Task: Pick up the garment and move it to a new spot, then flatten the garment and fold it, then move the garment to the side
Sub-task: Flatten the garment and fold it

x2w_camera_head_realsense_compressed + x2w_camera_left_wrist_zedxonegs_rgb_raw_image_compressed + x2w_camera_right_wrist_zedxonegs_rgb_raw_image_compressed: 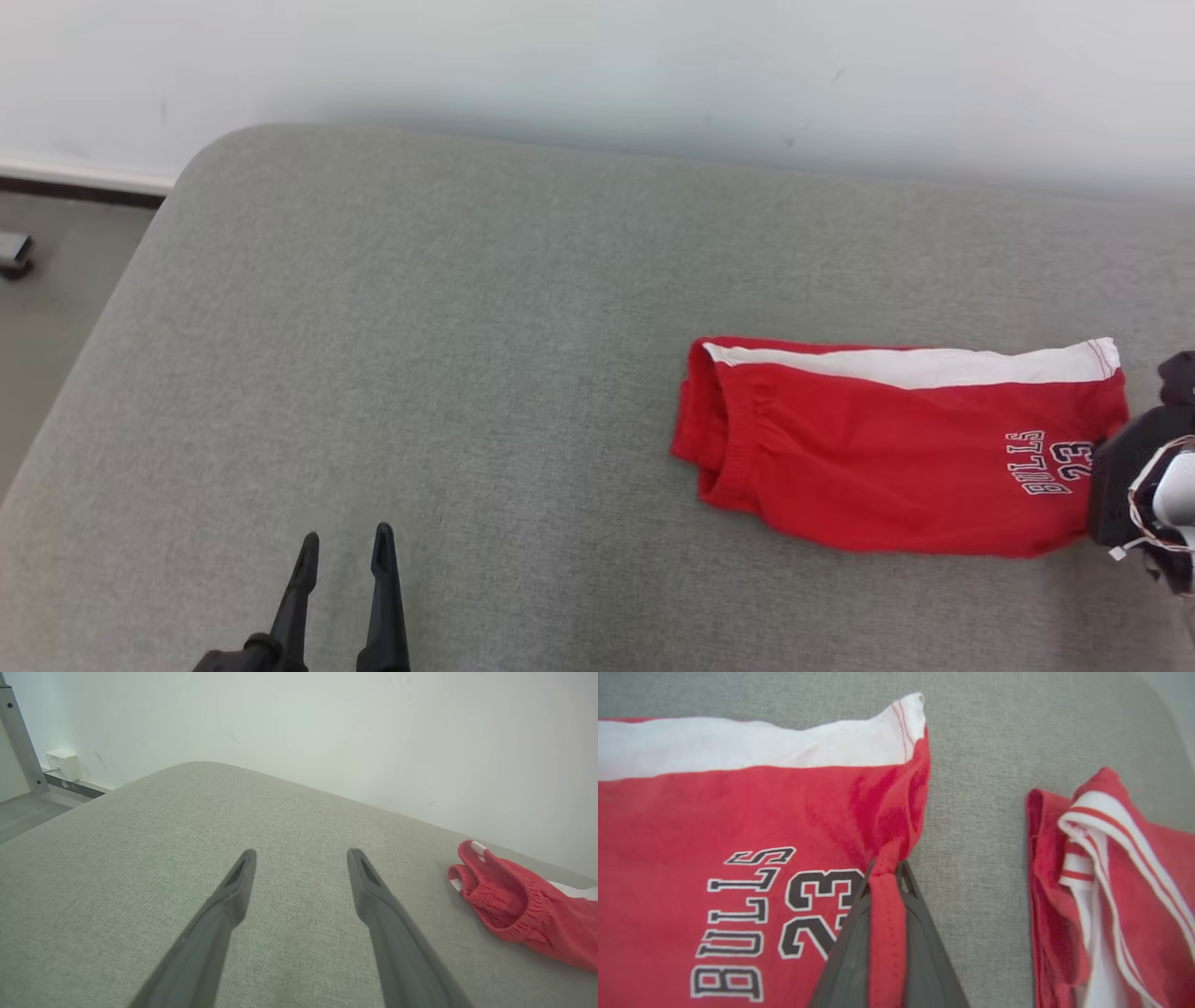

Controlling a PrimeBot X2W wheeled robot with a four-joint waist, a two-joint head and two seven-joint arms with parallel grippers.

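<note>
- Grey upholstered surface [420, 327]: woven fabric with a rounded far-left corner. It filled most of the head view and bore everything listed below.
- White wall [597, 65]: plain, and ran along the far edge of the surface.
- Red shorts [868, 448]: the task's garment, lying flat on the right half of the surface, doubled over lengthwise. The elastic waistband was at the left end, a white side stripe ran along the far edge, and "BULLS 23" was printed near the right end.
- Second red-and-white garment [1101, 896]: bunched just right of the shorts, with a strip of bare upholstery between them.
- Right gripper [887, 868]: fingers together, clamped on the red hem at the right end of the shorts, where the cloth puckered up into the grip.
- Left gripper [345, 539]: fingers wide apart and holding nothing, low at the near left, well apart from the shorts.
- Step in hand, as judged: the fold looked unfinished, so this was probably the move to fold the right end over to the left.
- Next move, as judged: a quick move of the hem, then a release. A one-corner hold risked the layers sliding open.
</note>
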